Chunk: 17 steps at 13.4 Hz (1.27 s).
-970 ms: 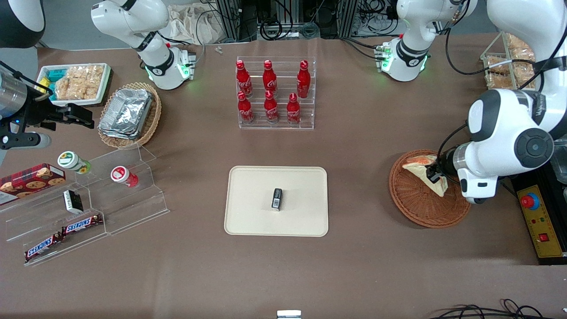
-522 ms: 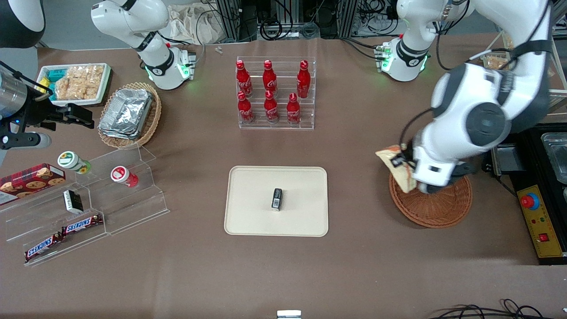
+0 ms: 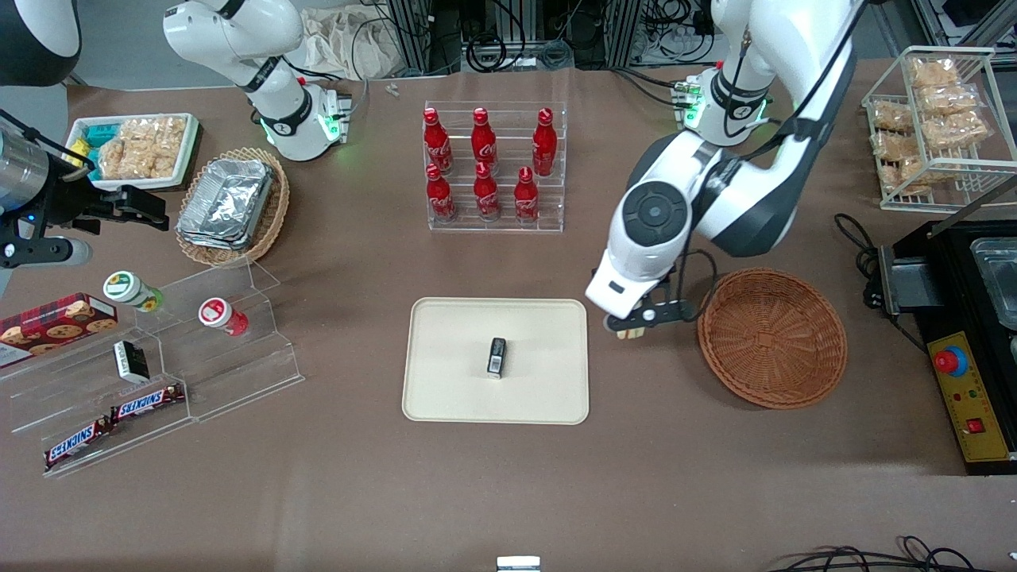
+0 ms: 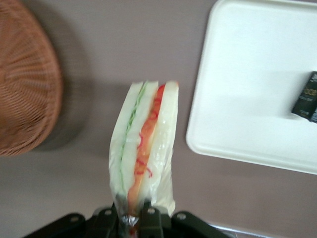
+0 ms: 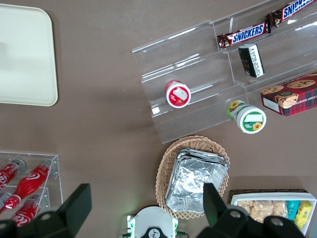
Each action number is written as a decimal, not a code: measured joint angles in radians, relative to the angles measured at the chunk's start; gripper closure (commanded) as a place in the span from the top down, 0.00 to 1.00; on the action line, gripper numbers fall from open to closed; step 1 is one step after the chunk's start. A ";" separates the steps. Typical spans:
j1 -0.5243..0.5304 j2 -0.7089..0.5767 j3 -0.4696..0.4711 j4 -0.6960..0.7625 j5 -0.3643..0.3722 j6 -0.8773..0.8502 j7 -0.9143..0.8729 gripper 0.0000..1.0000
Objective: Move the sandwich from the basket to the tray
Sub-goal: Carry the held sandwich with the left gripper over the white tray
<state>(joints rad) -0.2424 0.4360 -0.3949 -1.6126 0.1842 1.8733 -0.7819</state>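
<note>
My left gripper (image 3: 633, 328) hangs above the bare table between the cream-beige tray (image 3: 453, 357) and the round reddish-brown basket (image 3: 772, 338). It is shut on the sandwich (image 4: 143, 153), a wrapped wedge of white bread with green and orange-pink layers, pinched at one end by the fingers (image 4: 150, 218). In the front view only a small tan bit of the sandwich (image 3: 631, 334) shows under the wrist. The basket (image 4: 25, 84) holds nothing. The tray (image 4: 257, 89) lies close beside the sandwich's free end.
A small black packet (image 3: 496, 356) lies in the middle of the tray. A clear rack of red bottles (image 3: 493, 167) stands farther from the camera. A black box with a red button (image 3: 965, 389) sits at the working arm's end. Clear snack shelves (image 3: 159, 357) stand toward the parked arm's end.
The gripper has carried the sandwich sideways from above the basket toward the tray. The basket still holds nothing.
</note>
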 measured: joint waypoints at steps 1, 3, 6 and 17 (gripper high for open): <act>-0.012 0.029 0.000 0.001 0.022 0.055 0.004 0.00; -0.042 0.088 0.000 0.005 0.083 0.142 0.006 0.00; -0.087 0.180 0.000 0.033 0.134 0.230 0.002 0.00; -0.089 0.302 0.007 0.075 0.143 0.315 0.004 0.99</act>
<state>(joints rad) -0.3315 0.7381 -0.3879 -1.5374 0.3274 2.1882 -0.7777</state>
